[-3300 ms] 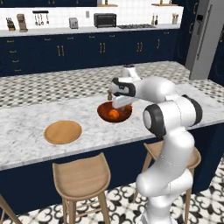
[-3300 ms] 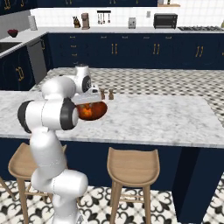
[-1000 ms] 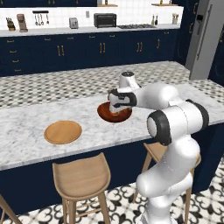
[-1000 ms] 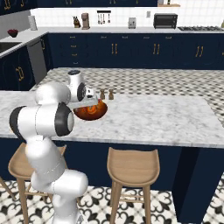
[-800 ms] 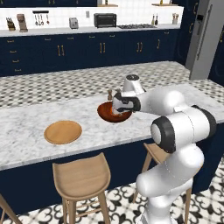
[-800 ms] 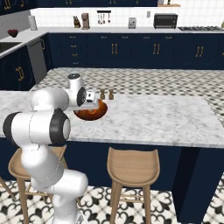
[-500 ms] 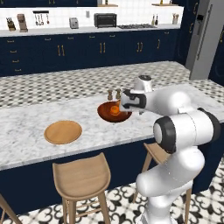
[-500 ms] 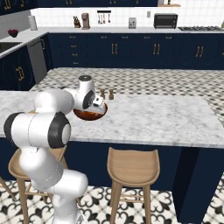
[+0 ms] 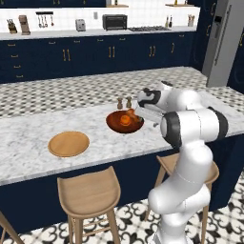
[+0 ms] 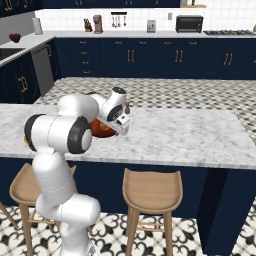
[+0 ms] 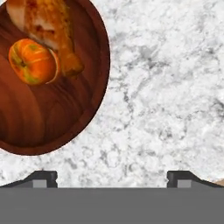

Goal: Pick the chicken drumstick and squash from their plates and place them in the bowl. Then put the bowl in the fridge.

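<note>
The dark reddish-brown bowl stands on the marble island. Inside it lie the round orange squash and the brown chicken drumstick, touching each other. My gripper is open and empty. It hangs low over bare marble just to the right of the bowl, its fingertips wide apart. In the right base view my arm covers part of the bowl. The tan plate lies bare at the island's left. The grey fridge stands at the far right.
Two small shakers stand just behind the bowl. Wooden stools line the island's near side. Bare marble stretches to the right of the gripper. Dark cabinets with a toaster oven run along the back wall.
The hand has swung from above the bowl to its right side and dropped closer to the counter. The jaws have stayed open. The bowl has not moved, but the squash has shifted a little toward its back.
</note>
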Tool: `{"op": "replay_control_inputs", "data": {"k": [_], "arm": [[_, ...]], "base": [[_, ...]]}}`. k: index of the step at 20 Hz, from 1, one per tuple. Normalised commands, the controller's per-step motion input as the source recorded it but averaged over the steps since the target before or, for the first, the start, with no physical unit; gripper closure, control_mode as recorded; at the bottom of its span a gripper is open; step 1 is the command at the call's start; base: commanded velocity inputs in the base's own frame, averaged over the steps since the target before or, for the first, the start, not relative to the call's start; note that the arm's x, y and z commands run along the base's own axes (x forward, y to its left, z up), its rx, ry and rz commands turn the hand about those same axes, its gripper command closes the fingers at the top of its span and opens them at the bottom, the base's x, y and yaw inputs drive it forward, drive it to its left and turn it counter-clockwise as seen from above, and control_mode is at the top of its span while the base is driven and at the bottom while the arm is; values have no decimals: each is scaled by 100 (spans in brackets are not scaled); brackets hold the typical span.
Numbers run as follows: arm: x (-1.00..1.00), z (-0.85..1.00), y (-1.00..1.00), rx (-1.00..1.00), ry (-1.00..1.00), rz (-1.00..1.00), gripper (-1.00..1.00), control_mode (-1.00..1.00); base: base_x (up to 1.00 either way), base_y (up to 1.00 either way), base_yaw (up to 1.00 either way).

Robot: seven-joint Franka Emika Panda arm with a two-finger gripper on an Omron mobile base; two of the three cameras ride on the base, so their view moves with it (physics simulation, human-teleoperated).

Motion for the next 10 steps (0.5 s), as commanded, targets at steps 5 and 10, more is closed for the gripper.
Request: {"op": "replay_control_inputs", "data": {"k": [5, 10], "arm": [[57, -43, 29, 0, 4, 0, -100, -100], [53, -40, 22, -1, 0, 0, -100, -100]], "base": [[0, 0, 0], [0, 0, 0]]}}
